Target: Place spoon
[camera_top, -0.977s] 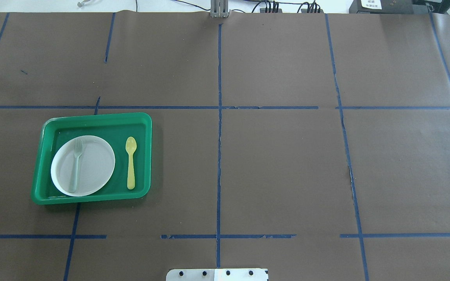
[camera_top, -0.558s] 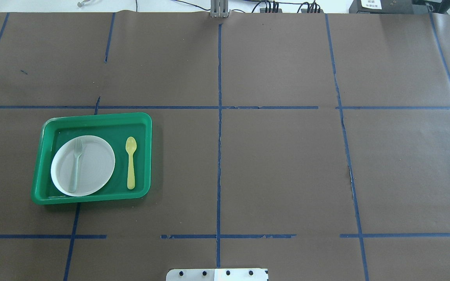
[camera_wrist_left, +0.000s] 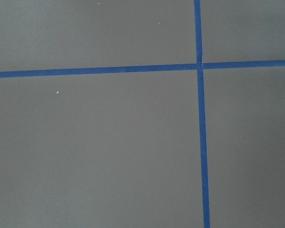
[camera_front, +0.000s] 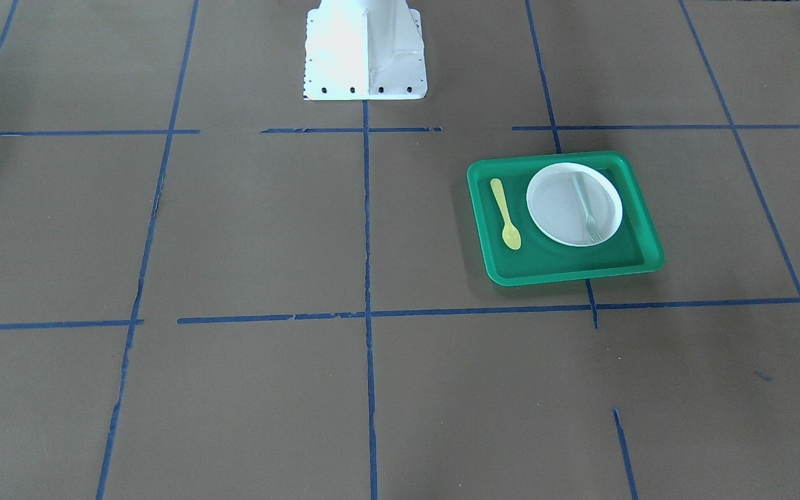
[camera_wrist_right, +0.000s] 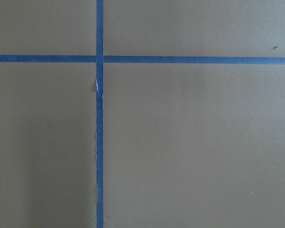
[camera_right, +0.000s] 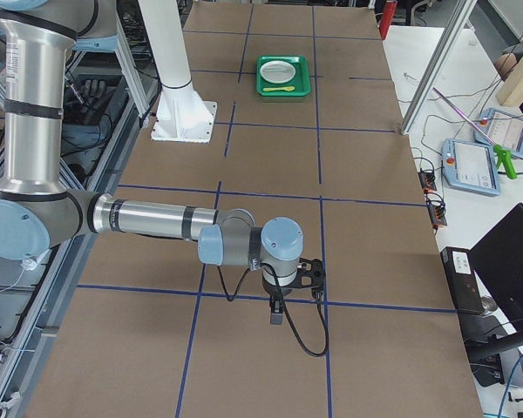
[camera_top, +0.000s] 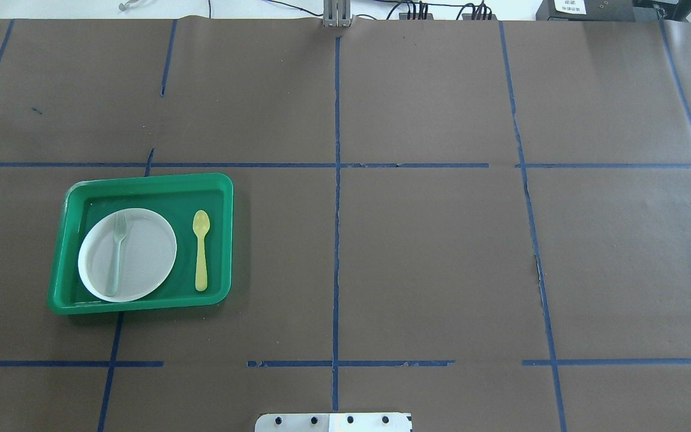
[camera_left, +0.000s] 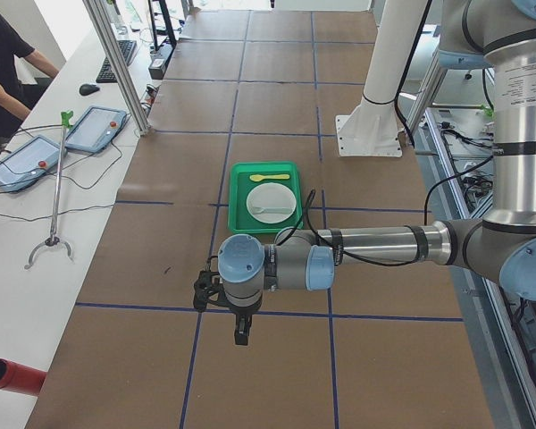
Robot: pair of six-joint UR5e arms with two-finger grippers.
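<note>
1. In the overhead view nothing has changed since one second ago. The green tray [camera_top: 141, 180], the white plate [camera_top: 150, 255] with the grey fork [camera_top: 117, 252] on it, and the yellow spoon [camera_top: 201, 251] all lie exactly as before.
2. The spoon lies flat on the tray floor, just beside the plate and not touching it. It is well apart from the left end effector [camera_left: 240, 332], on the side toward the right arm, and still farther from the right end effector [camera_right: 277, 312].
3. I judge that no work on the spoon is happening now. Whether the placing is finished or not begun, I cannot tell.
4. Both end effectors hang over the bare brown surface [camera_top: 441, 258], outside the overhead view. They show only in the side views, so I cannot tell how far they are open. Nothing seems to be held.
5. The wrist cameras show only the surface and the blue tape lines [camera_wrist_left: 201, 142].
</note>
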